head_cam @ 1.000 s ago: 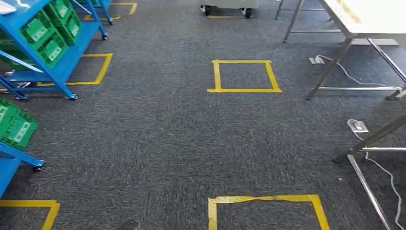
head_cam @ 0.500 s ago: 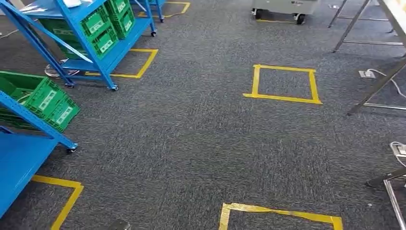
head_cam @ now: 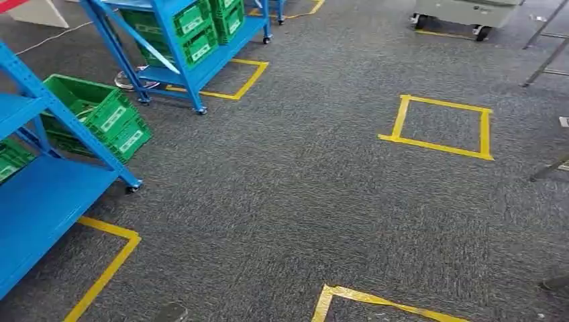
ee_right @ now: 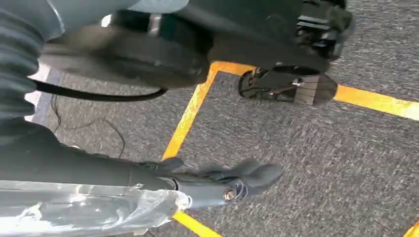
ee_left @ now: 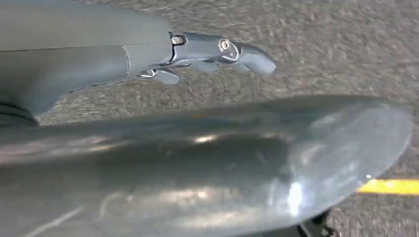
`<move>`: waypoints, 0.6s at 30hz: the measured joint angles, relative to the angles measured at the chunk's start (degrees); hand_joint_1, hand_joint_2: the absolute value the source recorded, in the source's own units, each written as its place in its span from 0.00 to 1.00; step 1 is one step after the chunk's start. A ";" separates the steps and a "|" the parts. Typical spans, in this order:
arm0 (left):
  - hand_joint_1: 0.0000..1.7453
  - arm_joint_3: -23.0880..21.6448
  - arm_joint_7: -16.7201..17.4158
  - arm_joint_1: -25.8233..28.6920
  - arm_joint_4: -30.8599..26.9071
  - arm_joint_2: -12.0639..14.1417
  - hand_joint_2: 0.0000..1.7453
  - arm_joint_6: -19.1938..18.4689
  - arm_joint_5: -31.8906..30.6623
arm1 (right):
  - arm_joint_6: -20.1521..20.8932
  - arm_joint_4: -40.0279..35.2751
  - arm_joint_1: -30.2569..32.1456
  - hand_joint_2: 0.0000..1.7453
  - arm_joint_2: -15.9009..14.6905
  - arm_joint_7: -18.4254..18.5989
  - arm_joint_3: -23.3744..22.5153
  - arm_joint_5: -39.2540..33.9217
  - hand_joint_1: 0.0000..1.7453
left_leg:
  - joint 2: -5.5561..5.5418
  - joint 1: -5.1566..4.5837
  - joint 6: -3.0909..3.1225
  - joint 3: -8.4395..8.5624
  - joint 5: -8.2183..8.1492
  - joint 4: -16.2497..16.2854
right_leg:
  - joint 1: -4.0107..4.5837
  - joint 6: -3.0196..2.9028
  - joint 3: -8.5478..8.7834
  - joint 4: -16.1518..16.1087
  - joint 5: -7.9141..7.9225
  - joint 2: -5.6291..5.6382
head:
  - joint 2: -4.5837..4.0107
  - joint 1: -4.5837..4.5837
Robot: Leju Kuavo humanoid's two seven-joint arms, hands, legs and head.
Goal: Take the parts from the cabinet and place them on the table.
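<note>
- Hanging low over the grey carpet (ee_left: 346, 44), the left hand (ee_left: 217, 52) holds nothing, its fingers stretched out loosely in the left wrist view; a broad shiny silver surface lies across that view beside it.
- The right hand (ee_right: 232, 180) also hangs above the carpet, fingers slightly curved and apart, with nothing in its grasp; clear plastic wrap (ee_right: 89, 207) covers the arm just behind it.
- In the right wrist view, yellow tape lines (ee_right: 190, 116) cross the carpet beyond the right hand, and a black cable (ee_right: 99, 94) trails over the floor.
- The task's parts cannot be made out; the green bins (head_cam: 100, 121) that may hold them sit on the blue cabinet (head_cam: 54, 194) at the left of the head view, well apart from both hands.
- A second blue cabinet (head_cam: 201, 60) with more green bins (head_cam: 194, 27) stands farther off, its wheels at the edge of a yellow taped square (head_cam: 231, 80).
- Another taped square (head_cam: 439, 127) lies on the open carpet to the right, and the corner of one more (head_cam: 376, 302) shows near the lower edge of the head view.
- A grey wheeled cart (head_cam: 463, 13) stands at the far side, and thin metal table legs (head_cam: 547, 64) show at the right edge.
</note>
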 joint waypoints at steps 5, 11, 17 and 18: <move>0.00 -0.63 -2.53 -0.25 0.00 -0.99 0.00 -0.94 -1.48 | -0.59 0.00 -0.14 1.00 0.04 2.05 -1.05 0.04 0.00 | -3.21 0.61 1.54 0.10 0.48 -0.31 | -0.61 1.47 -3.41 8.65 -5.37 4.70 | 0.02 0.68; 0.00 -1.95 -3.45 -1.01 0.02 -2.36 0.00 -1.20 -2.32 | -0.96 0.00 -0.08 1.00 -0.04 3.32 -2.32 -0.44 0.00 | -7.60 0.75 1.42 0.44 0.47 -0.21 | -0.99 1.56 -3.39 6.92 -0.75 6.50 | 0.00 0.74; 0.00 -3.30 -2.58 -0.87 0.00 -2.56 0.00 -0.89 -3.21 | -1.75 0.00 0.19 1.00 -0.07 2.43 -2.67 0.22 0.00 | -10.78 1.06 -0.92 -0.88 1.10 -0.18 | -1.41 0.07 -0.62 0.42 0.67 9.14 | 0.00 0.79; 0.00 -3.30 -1.99 -0.51 0.00 -2.49 0.00 -0.70 -2.50 | -1.75 0.00 0.17 1.00 -0.09 2.05 -2.65 1.15 0.00 | -7.39 0.80 -1.14 -0.96 0.49 0.46 | -1.42 -0.36 -0.48 0.17 0.86 8.36 | 0.00 0.68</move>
